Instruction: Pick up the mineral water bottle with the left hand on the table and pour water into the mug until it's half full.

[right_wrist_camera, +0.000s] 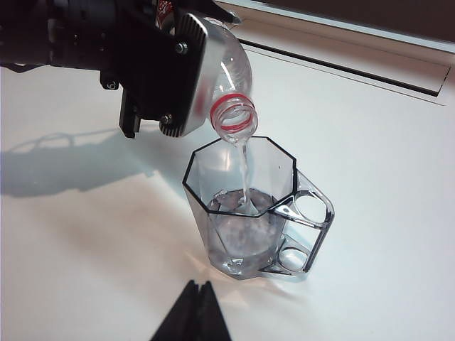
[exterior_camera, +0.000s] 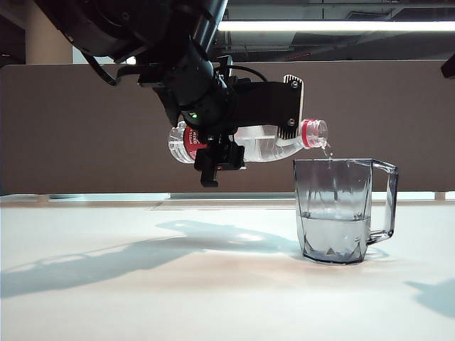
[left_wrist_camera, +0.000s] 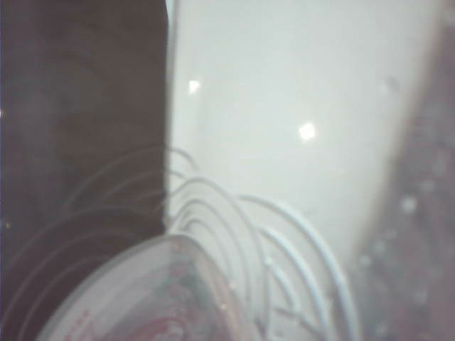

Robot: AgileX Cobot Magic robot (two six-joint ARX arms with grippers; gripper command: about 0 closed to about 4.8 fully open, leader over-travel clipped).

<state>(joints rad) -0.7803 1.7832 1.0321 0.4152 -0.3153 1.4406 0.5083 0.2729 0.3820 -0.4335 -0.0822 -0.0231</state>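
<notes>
You have: left gripper (exterior_camera: 277,117), clenched on tilted bottle (exterior_camera: 266,145), water streaming into mug (exterior_camera: 345,209) on table (exterior_camera: 142,284). Right gripper (right_wrist_camera: 193,312), tips meeting, near mug.

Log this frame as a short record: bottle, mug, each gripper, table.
bottle: tipped near level, open mouth over the mug rim, thin stream running out
mug: upright on the table, handle away from the bottle, water roughly a third up
left gripper: shut on the bottle's body, held above the table beside the mug
right gripper: only dark fingertips show, close together, low near the mug, holding nothing
table: white, arm shadow across it
</notes>
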